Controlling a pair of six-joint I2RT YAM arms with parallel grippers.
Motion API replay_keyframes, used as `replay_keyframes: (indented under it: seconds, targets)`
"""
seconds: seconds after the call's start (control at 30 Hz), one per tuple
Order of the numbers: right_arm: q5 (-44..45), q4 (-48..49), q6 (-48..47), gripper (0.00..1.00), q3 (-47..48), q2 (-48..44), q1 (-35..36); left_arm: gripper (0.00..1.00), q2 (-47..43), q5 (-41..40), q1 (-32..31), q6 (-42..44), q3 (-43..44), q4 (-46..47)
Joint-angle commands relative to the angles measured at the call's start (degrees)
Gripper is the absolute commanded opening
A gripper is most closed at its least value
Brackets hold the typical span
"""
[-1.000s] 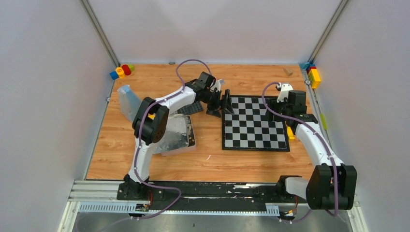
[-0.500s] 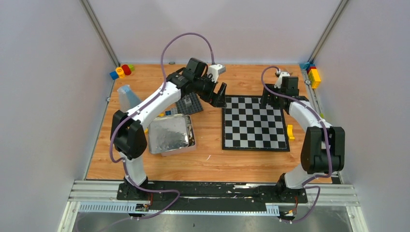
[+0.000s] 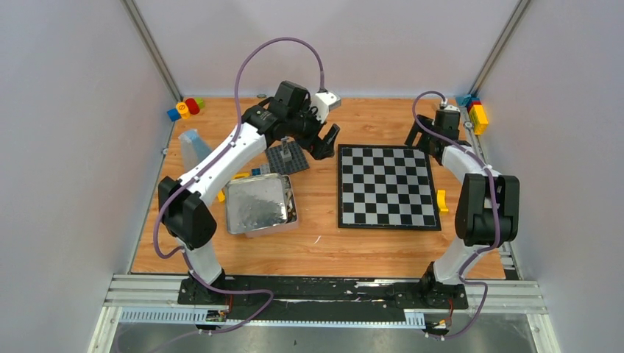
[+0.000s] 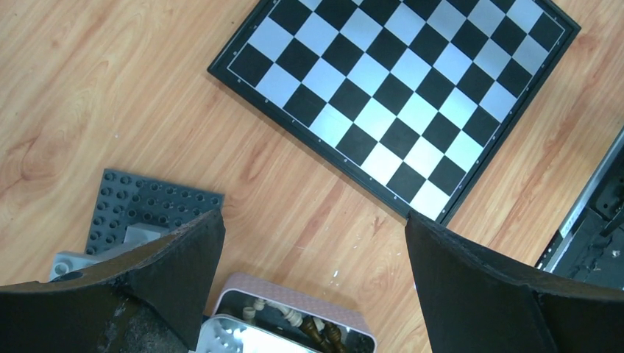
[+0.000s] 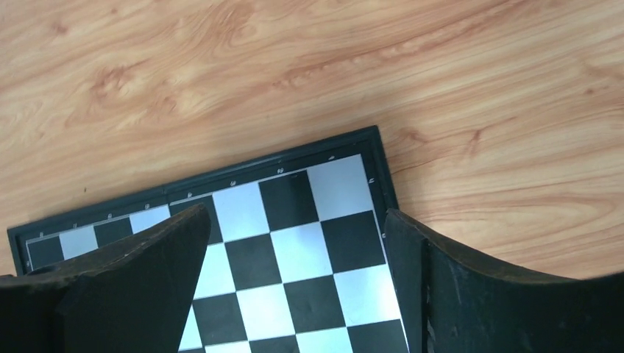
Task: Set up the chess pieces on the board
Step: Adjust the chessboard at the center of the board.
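Observation:
The board (image 3: 385, 186) lies flat right of the table's middle, its black and silvery checks bare. Cream and dark brown chess pieces (image 4: 322, 334) lie inside a metal tin (image 3: 259, 204) left of the board, under its shifted lid. My left gripper (image 3: 326, 141) hangs open above the wood between the tin and the board's far left corner, holding nothing. In the left wrist view that gripper (image 4: 313, 218) frames bare wood, with the board (image 4: 397, 95) beyond. My right gripper (image 3: 422, 137) hovers open over the board's far right corner (image 5: 294, 257), empty.
A dark grey studded baseplate (image 3: 288, 157) lies behind the tin. Coloured bricks sit in the far left corner (image 3: 185, 108) and the far right corner (image 3: 477, 114). A yellow brick (image 3: 442, 201) lies right of the board. A pale blue piece (image 3: 194, 151) stands at left.
The left arm lifted and drew back left, off the board's left edge. The right arm reached farther back to the board's far right corner, and its jaws spread wider.

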Motion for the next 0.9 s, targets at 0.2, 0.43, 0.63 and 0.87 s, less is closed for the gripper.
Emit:
replay_keyframes:
  seconds: [0.2,0.43,0.63,0.87]
  targets:
    - [5.38,2.16,8.19,0.91,6.48,5.52,-3.39,1.00,3.39,3.89,-0.04,-1.67,3.96,0.73]
    - [5.27,1.86,9.95,0.89,6.02,7.63,-4.13,1.00,5.23,5.62,-0.08,-4.74,4.13,2.46]
    - [0.79,0.78,9.33,0.88,4.80,8.24,-5.12,1.00,5.88,5.08,-0.04,-5.39,3.77,2.57]
    - [-8.32,-1.91,5.99,0.86,1.50,7.62,-5.16,1.00,5.26,2.54,0.02,-3.02,3.55,0.07]
